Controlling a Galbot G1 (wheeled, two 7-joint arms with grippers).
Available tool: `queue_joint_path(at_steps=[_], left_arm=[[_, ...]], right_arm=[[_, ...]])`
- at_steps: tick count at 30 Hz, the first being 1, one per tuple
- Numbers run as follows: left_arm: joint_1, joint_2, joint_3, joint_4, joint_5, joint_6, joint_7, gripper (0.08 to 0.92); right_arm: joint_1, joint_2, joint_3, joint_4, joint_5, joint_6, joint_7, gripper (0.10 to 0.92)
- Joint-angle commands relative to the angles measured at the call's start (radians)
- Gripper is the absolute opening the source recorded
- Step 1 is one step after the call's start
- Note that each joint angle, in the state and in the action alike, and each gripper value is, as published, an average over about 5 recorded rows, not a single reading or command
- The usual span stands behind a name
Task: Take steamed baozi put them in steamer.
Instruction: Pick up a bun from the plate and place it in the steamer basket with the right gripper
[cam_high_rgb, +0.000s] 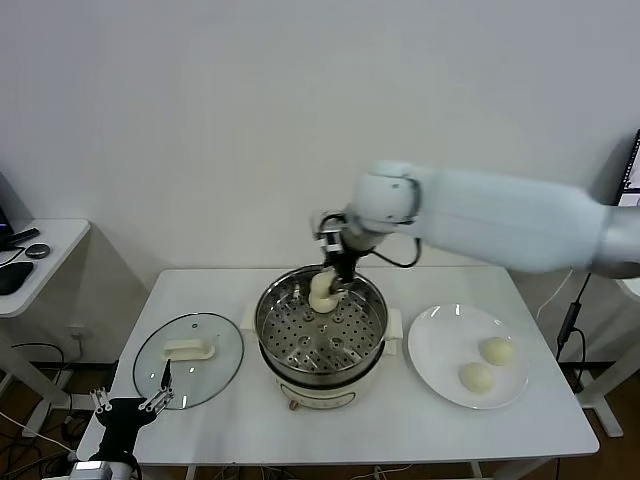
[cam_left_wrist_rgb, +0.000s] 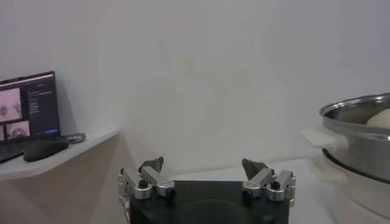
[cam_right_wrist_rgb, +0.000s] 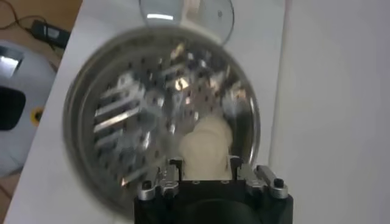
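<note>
Head view shows one steamed baozi (cam_high_rgb: 323, 291) clamped in the right gripper (cam_high_rgb: 334, 288), held over the back part of the steamer (cam_high_rgb: 321, 335), seemingly just above its perforated tray (cam_high_rgb: 310, 335) though contact is hard to judge. Two more buns (cam_high_rgb: 487, 364) lie on the white plate (cam_high_rgb: 440, 345) right of the steamer. Left of it rests the glass lid (cam_high_rgb: 188, 359). By that lid, the left gripper (cam_high_rgb: 132, 402) sits idle, fingers spread wide and empty

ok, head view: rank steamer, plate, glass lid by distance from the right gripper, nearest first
1. steamer: directly below the right gripper, which holds a baozi over it.
2. plate: to the robot's right.
3. glass lid: to the robot's left, farthest.
</note>
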Motion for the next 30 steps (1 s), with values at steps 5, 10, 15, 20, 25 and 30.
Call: queue_joint_path(at_steps=[5, 10, 15, 20, 25, 30], left_arm=[[0.004, -0.013, -0.009, -0.012, -0.003, 0.003, -0.001, 0.823], [0.006, -0.016, -0.011, -0.012, -0.003, 0.003, -0.002, 0.823], [0.004, -0.015, -0.013, -0.008, -0.004, 0.002, -0.002, 0.823], [0.000, -0.015, -0.013, -0.007, -0.005, 0.002, -0.002, 0.823], [-0.001, -0.014, -0.012, -0.007, -0.005, 0.002, -0.002, 0.823], [0.000, -0.009, -0.012, -0.017, -0.005, 0.003, -0.001, 0.823]], right_arm=[[-0.147, 0.271, -0.031, -0.184, 0.045, -0.086, 0.064, 0.474], [-0.188, 0.273, -0.030, -0.212, 0.008, -0.085, 0.062, 0.475], [-0.209, 0.281, -0.022, -0.242, -0.011, -0.084, 0.064, 0.475], [-0.214, 0.287, -0.015, -0.254, -0.014, -0.081, 0.056, 0.511], [-0.195, 0.260, 0.001, -0.237, -0.036, -0.076, 0.024, 0.653], [-0.099, 0.150, 0.009, -0.158, -0.063, -0.055, -0.048, 0.781]])
